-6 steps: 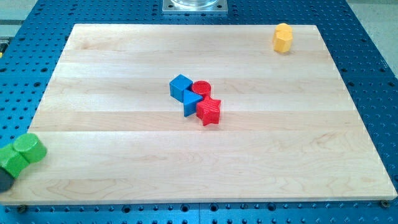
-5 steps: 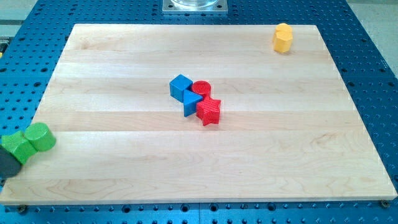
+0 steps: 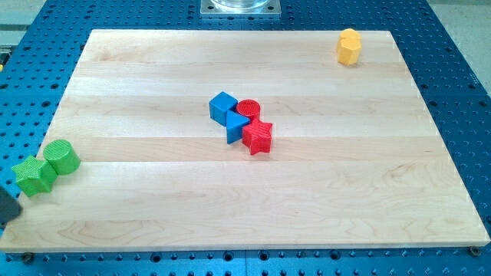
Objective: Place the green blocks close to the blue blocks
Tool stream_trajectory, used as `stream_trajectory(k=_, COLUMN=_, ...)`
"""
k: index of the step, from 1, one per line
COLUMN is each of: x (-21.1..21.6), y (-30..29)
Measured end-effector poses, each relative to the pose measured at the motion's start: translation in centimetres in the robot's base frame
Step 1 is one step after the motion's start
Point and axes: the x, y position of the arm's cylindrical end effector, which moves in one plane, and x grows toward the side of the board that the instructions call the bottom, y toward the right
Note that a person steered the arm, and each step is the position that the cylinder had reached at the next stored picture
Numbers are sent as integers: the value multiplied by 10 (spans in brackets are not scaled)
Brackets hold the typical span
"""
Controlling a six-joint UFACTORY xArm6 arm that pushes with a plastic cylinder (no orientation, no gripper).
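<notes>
Early stage, most of the task left. Green cylinder (image 3: pixel 61 156) and green star (image 3: pixel 33 174) touching each other at the board's (image 3: pixel 153 199) left edge, toward the view's bottom, well apart from the blues. Blue cube (image 3: pixel 222 106) and blue triangle (image 3: pixel 236 125) mid-board, touching, packed against red cylinder (image 3: pixel 248 109) and red star (image 3: pixel 258 136). Two yellow blocks touching near the view's top right, irrelevant. Dark rod just visible at the view's bottom-left edge, my tip (image 3: pixel 8 208) just below and left of the green star, contact unclear. No claw on this rig, so nothing spread or pinching; rod only. Remaining, by judgement: long push of both greens up and right toward centre, ideally without scattering the reds.
</notes>
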Motion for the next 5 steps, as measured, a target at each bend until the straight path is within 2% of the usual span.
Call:
stream_trajectory(k=2, x=-59, y=43)
stream_trajectory(k=5, x=-165, y=54)
